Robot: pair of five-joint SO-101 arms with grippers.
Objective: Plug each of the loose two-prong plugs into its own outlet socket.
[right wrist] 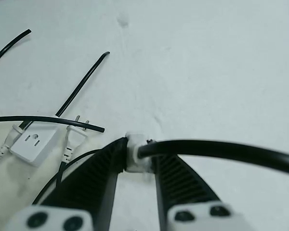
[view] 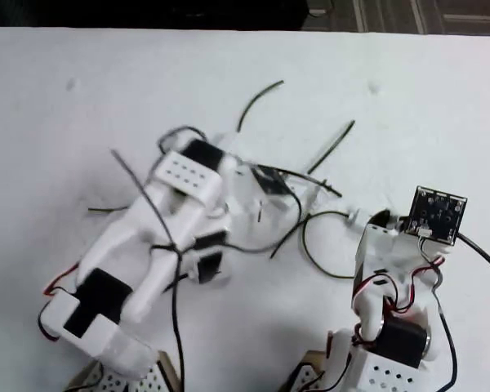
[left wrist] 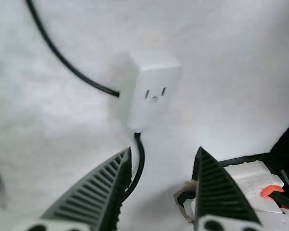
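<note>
**Right hand pinching a plug; the sockets lie ahead, toward the bench centre**

Nearest, in the right wrist view, the right hand (right wrist: pixel 138 153) is pressed onto a white held plug (right wrist: pixel 135 162). Its thick cord (right wrist: pixel 221 150) runs off sideways, so the plug's long axis lies across the fingers. Its prongs are hidden.

Beyond it, a loose plug (right wrist: pixel 73 137) lies flat on the bench (right wrist: pixel 207 72) with its prongs pointing away from the hand. A flat socket (right wrist: pixel 33 142) sits just beside it, face up.

In the left wrist view, the left hand (left wrist: pixel 164 151) is spread and empty, with a thin cord (left wrist: pixel 139 163) passing between its fingers. A socket block (left wrist: pixel 151 94) sits just ahead, slots facing the camera. Whether this is the same socket cannot be told.

In the high view, the left arm (view: pixel 139 253) ends at the cord tangle at bench centre. The right arm (view: pixel 388 261) stands apart from it.

The left hand is probably nearer a socket, but the right hand carries the plug. The plug likely needs turning prongs-down before it will meet an upturned face.
</note>
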